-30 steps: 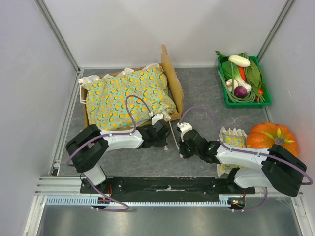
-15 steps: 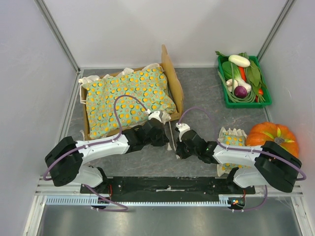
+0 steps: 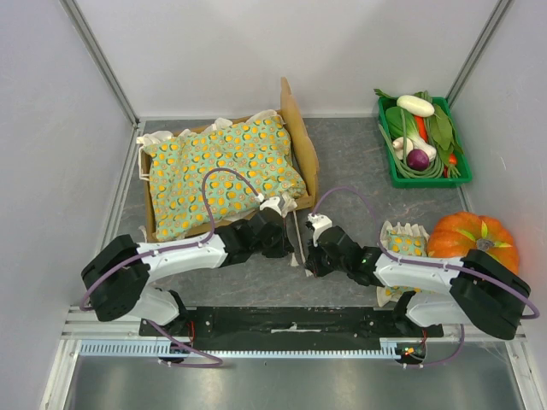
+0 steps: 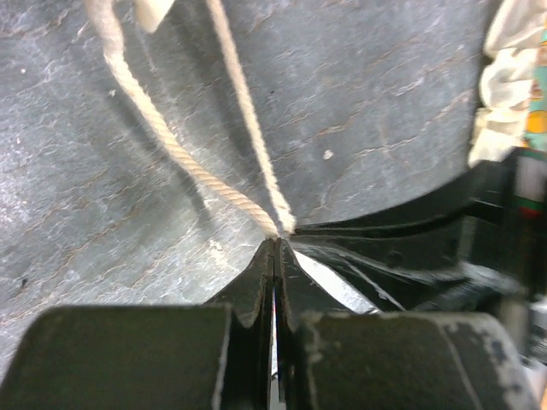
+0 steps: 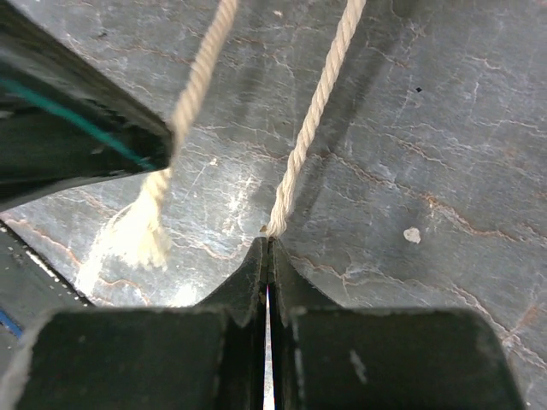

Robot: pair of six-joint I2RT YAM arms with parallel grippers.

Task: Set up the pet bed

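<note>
The pet bed (image 3: 298,135) stands at the back left, its light-wood headboard on its right side. A green orange-dotted blanket (image 3: 222,166) covers it. A cream cord (image 3: 297,232) runs from the bed's near right corner toward me. My left gripper (image 3: 289,245) is shut on one strand of the cord (image 4: 248,120); its tips (image 4: 275,245) pinch it just above the grey table. My right gripper (image 3: 308,259) is shut on the other strand (image 5: 312,120), pinched at its tips (image 5: 268,244). The two grippers nearly touch. The matching pillow (image 3: 403,243) lies by my right arm.
An orange pumpkin (image 3: 472,239) sits at the right beside the pillow. A green crate (image 3: 389,166) of vegetables stands at the back right. A frayed cord end (image 5: 137,232) lies on the table by my right gripper. White walls close in three sides.
My left arm has stretched out low with its elbow swung left, its gripper staying at the cord. My right gripper has shifted slightly left. The bed and blanket have not moved.
</note>
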